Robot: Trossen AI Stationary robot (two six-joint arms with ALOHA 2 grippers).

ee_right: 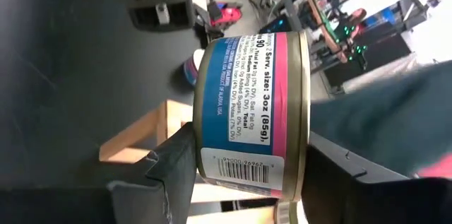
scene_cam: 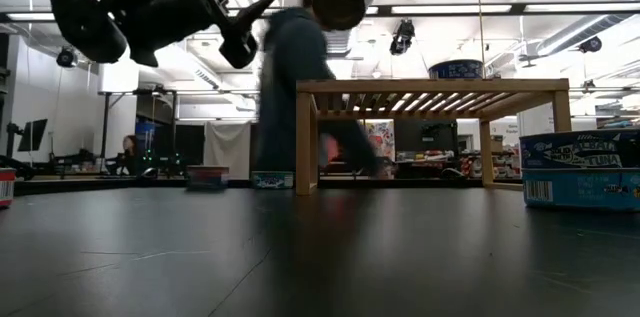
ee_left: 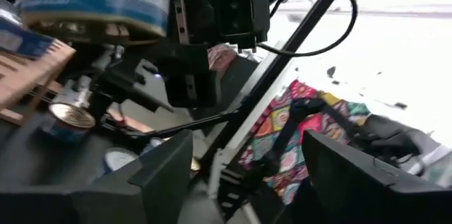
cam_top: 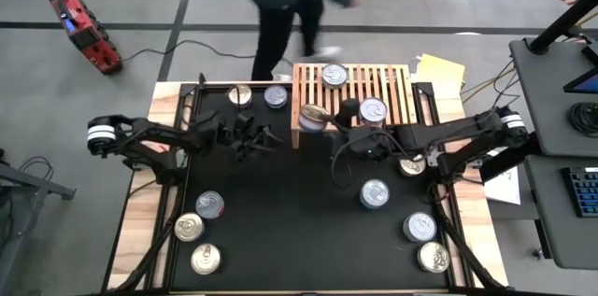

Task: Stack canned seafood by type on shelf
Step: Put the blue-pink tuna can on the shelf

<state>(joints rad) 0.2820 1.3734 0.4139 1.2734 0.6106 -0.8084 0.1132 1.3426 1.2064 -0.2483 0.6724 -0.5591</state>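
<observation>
A blue-and-pink can is clamped between the fingers of the right end effector, raised above the mat at the shelf's 9 o'clock edge. Two cans sit on the shelf, others across the tabletop. The left end effector hovers open and empty at 9 o'clock of the can.

Both arms are built of dark, almost black links, each with a white-and-black banded cylinder at the elbow: the left arm and the right arm. Thin black cables loop along the links and around the blocky wrist housings. The right gripper has two flat, matte black fingers with angular edges.
</observation>
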